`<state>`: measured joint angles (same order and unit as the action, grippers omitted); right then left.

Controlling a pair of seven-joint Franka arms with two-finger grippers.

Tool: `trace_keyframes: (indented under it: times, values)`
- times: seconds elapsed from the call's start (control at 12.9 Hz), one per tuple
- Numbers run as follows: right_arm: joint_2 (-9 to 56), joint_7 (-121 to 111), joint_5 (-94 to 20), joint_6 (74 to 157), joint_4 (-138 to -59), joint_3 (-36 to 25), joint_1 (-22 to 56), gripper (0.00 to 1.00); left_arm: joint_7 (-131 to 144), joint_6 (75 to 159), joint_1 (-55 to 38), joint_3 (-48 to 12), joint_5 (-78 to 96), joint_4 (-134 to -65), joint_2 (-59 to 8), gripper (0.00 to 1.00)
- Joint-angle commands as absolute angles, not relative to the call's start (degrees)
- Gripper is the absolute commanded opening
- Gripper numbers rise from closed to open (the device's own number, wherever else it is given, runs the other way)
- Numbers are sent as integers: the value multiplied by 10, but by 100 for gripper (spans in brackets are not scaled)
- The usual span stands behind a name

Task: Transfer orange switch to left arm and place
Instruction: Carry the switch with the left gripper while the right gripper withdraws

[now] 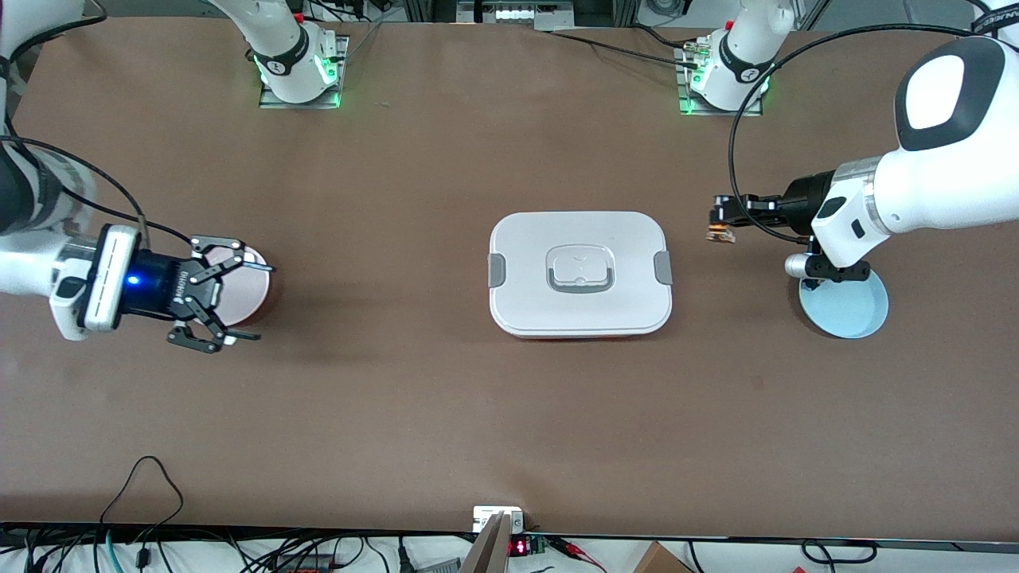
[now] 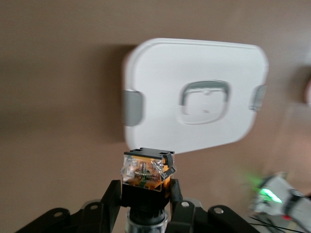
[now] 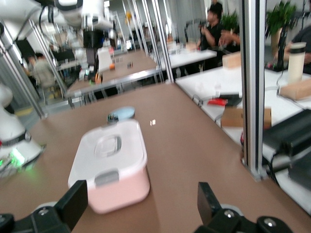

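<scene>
The orange switch [image 1: 718, 233] is clamped in the left pincer [image 1: 720, 215], at the box's [image 1: 579, 274] three o'clock. The right pincer [image 1: 208, 292], spread apart, moves fast over a pink plate [image 1: 243, 290]. Placing the switch comes next.

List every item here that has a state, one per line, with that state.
box: lid on, side clips down, flat on the table
orange switch: lifted, gripped by the left gripper
left gripper: shut on the switch
right gripper: open, empty, over the pink plate
blue plate: a small dark item on it

No text or label can be read
</scene>
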<state>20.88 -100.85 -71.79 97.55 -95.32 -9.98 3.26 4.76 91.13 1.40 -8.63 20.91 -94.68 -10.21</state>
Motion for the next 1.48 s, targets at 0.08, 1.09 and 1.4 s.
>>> trace_keyframes:
  times: [0.08, 1.09, 1.4]
  values:
    - [137, -870, -531, 972, -976, -125, 30, 100, -98, 906, 13, -89, 23, -927, -145, 24]
    - [13, -297, -83, 989, -969, -120, 95, 100, -656, 1123, 157, -84, -161, -993, -254, 24]
    - [7, -104, 31, 913, -923, -80, 123, 100, -768, 1290, 222, -83, -163, -1076, -276, 24]
